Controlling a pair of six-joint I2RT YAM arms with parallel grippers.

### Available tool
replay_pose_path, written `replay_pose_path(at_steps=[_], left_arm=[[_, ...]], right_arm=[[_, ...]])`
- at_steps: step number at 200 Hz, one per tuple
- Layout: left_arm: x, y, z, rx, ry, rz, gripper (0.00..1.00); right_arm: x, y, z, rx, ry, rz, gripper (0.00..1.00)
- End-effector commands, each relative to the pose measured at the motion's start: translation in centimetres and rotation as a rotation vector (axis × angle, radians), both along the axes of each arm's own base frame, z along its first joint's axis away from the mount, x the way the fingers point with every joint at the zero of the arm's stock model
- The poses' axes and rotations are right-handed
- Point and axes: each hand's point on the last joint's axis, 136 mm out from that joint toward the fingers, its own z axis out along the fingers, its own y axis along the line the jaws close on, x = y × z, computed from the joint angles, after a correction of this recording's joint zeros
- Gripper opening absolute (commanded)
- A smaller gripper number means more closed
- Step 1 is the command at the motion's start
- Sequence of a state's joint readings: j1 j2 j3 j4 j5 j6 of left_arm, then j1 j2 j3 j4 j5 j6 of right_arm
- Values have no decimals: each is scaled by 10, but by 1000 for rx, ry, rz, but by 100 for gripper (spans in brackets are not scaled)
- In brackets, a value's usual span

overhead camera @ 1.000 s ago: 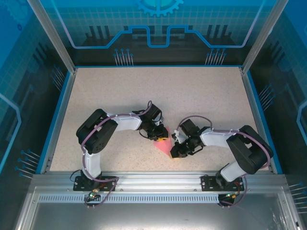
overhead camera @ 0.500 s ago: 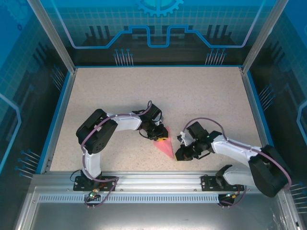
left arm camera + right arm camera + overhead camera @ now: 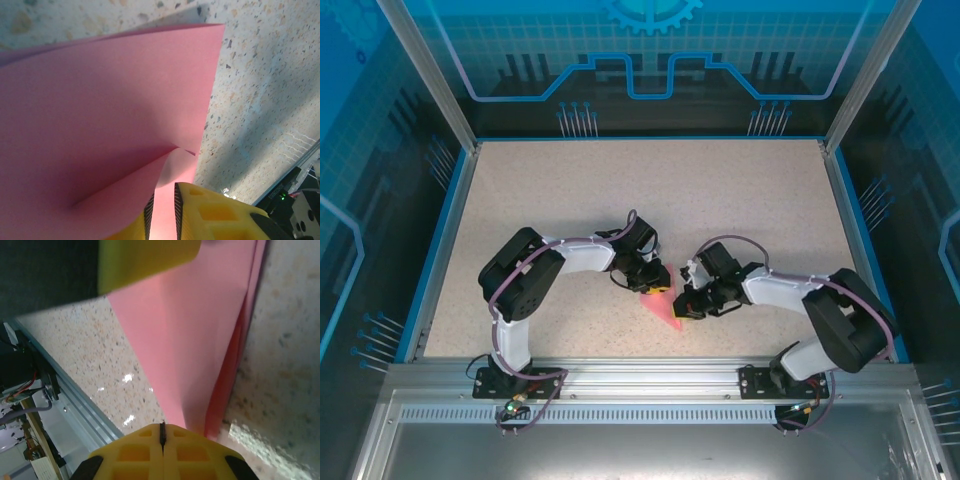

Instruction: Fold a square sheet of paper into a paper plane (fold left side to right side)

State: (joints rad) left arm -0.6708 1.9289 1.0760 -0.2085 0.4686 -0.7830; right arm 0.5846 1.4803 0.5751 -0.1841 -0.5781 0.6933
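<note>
Holds down folded square sheet of paper (image 3: 100, 100) with left tool (image 3: 162, 212), apparently creases with right tool (image 3: 161, 432) pressed together; next, flatten fold.

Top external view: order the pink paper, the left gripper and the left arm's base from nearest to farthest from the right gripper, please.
1. The pink paper: directly at the tips of the right gripper, on its left.
2. The left gripper: just beyond, up and left, at the paper's far end.
3. The left arm's base: far left, at the near edge.
</note>
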Motion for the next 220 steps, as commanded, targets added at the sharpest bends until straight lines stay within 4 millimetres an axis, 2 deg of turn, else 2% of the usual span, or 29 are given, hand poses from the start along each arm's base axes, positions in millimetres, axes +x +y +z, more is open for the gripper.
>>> replay_pose_path(at_steps=[1,46,87,127,163,220], left_arm=[[-11,26,-26,137,40,25,23],[-4,19,-9,94,3,15,26],[7,9,32,2,-109,11,31],[-9,4,55,-103,-145,-28,24],[-28,-5,50,-180,-127,-67,18],[-41,-22,28,-200,-85,-118,16]], right_arm=[[5,1,-12,-44,6,-11,2],[-12,-20,-42,-208,90,15,0],[-20,-35,-55,-299,128,19,0],[-20,-35,-56,-300,132,23,0],[-20,-33,-56,-295,137,32,0],[-21,-32,-56,-300,139,45,0]])
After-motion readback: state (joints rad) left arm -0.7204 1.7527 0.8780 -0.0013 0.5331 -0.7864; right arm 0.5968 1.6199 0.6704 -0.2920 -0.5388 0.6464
